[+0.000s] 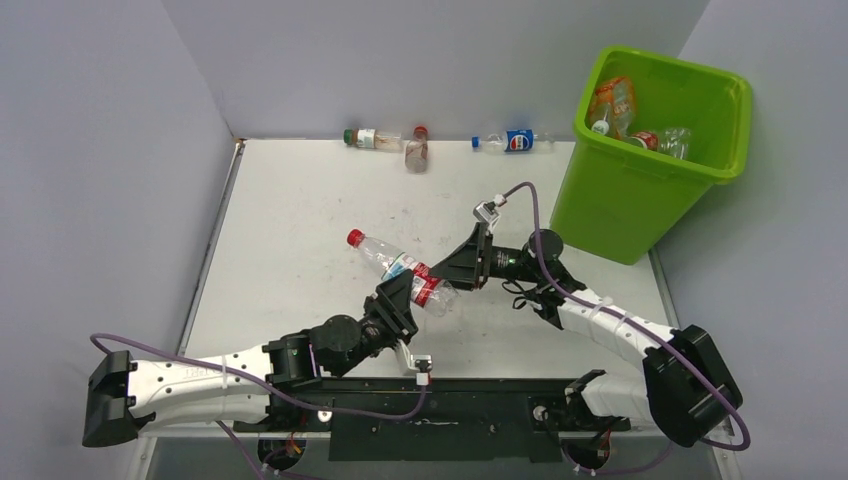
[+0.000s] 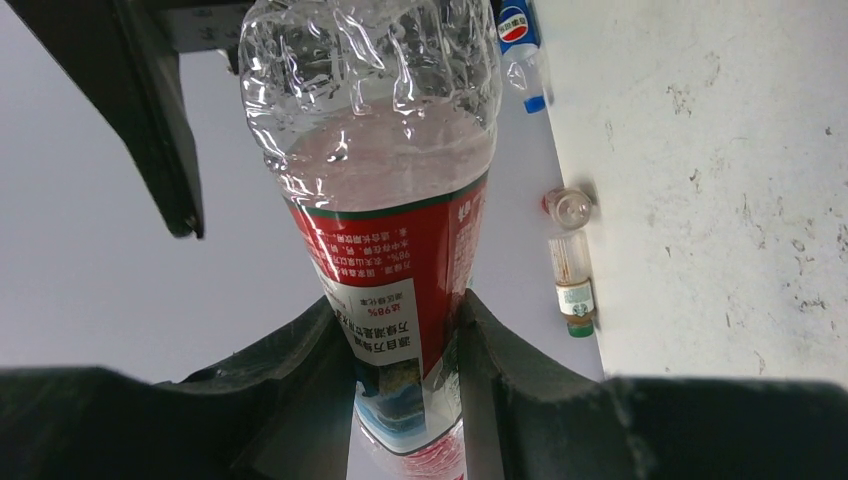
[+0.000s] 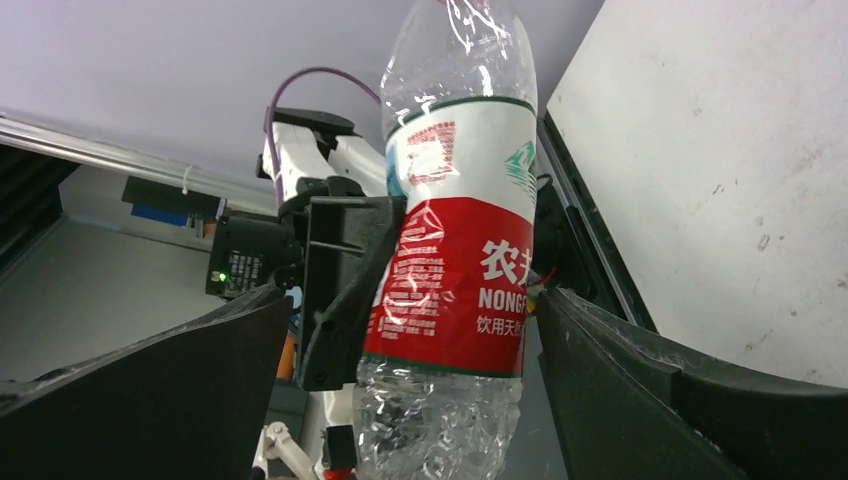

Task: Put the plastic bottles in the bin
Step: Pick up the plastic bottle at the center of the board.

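One clear plastic bottle with a red label and red cap [image 1: 400, 268] hangs above the white table [image 1: 300, 220], clamped at its label by the left gripper [image 1: 403, 296]. We judge this a handover: the right gripper [image 1: 452, 272] stands wide, jaws flanking the bottle's base without contact. Next we close right, release left, then carry to the tall lime-green plastic bin [image 1: 640, 200].
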Robot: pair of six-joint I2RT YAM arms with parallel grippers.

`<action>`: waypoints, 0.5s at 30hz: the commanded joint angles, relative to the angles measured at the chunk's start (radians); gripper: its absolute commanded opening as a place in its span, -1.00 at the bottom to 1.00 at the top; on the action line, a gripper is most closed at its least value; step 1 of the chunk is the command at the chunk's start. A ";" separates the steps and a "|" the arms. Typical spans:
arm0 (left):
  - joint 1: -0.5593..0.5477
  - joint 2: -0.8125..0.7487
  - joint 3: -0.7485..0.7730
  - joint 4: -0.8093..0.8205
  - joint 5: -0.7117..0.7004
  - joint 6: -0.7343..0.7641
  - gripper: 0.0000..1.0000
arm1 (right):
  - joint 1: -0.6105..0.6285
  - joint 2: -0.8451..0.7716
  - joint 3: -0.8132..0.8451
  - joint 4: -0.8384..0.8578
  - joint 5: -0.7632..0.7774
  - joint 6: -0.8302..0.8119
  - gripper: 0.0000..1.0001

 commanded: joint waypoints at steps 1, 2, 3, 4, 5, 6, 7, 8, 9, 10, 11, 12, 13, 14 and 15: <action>-0.004 0.008 0.011 0.113 -0.008 0.019 -1.00 | 0.044 0.022 0.053 -0.122 -0.032 -0.109 0.89; -0.003 0.006 0.010 0.114 -0.011 0.020 -1.00 | 0.046 0.027 0.051 -0.134 -0.036 -0.110 0.85; -0.003 0.004 0.009 0.115 -0.011 0.020 -1.00 | 0.049 0.030 0.046 -0.142 -0.038 -0.111 0.83; -0.003 0.001 0.007 0.116 -0.015 0.020 -1.00 | 0.052 0.033 0.040 -0.144 -0.038 -0.113 0.81; -0.003 0.000 0.007 0.117 -0.015 0.020 -1.00 | 0.057 0.035 0.035 -0.143 -0.040 -0.116 0.77; -0.003 0.000 0.005 0.119 -0.016 0.020 -1.00 | 0.063 0.040 0.029 -0.135 -0.044 -0.113 0.71; -0.002 0.000 0.004 0.122 -0.018 0.020 -1.00 | 0.066 0.043 0.023 -0.114 -0.047 -0.101 0.63; -0.001 -0.001 0.003 0.125 -0.020 0.020 -1.00 | 0.068 0.045 0.014 -0.081 -0.051 -0.078 0.53; -0.001 -0.001 0.002 0.126 -0.019 0.020 -1.00 | 0.067 0.046 0.003 -0.035 -0.052 -0.048 0.38; -0.001 0.000 0.001 0.128 -0.021 0.020 -1.00 | 0.067 0.047 -0.006 0.001 -0.053 -0.025 0.26; 0.000 0.001 0.001 0.128 -0.022 0.020 -1.00 | 0.067 0.047 -0.011 0.030 -0.053 -0.007 0.14; 0.000 0.001 0.001 0.128 -0.022 0.021 -1.00 | 0.067 0.048 -0.013 0.048 -0.054 0.005 0.01; 0.000 0.002 -0.002 0.129 -0.022 0.018 -1.00 | 0.067 0.048 -0.014 0.059 -0.056 0.013 -0.13; 0.001 0.003 -0.002 0.129 -0.022 0.017 -1.00 | 0.067 0.047 -0.012 0.066 -0.060 0.018 -0.26; 0.002 0.003 -0.003 0.130 -0.022 0.014 -1.00 | 0.067 0.046 -0.010 0.071 -0.062 0.021 -0.38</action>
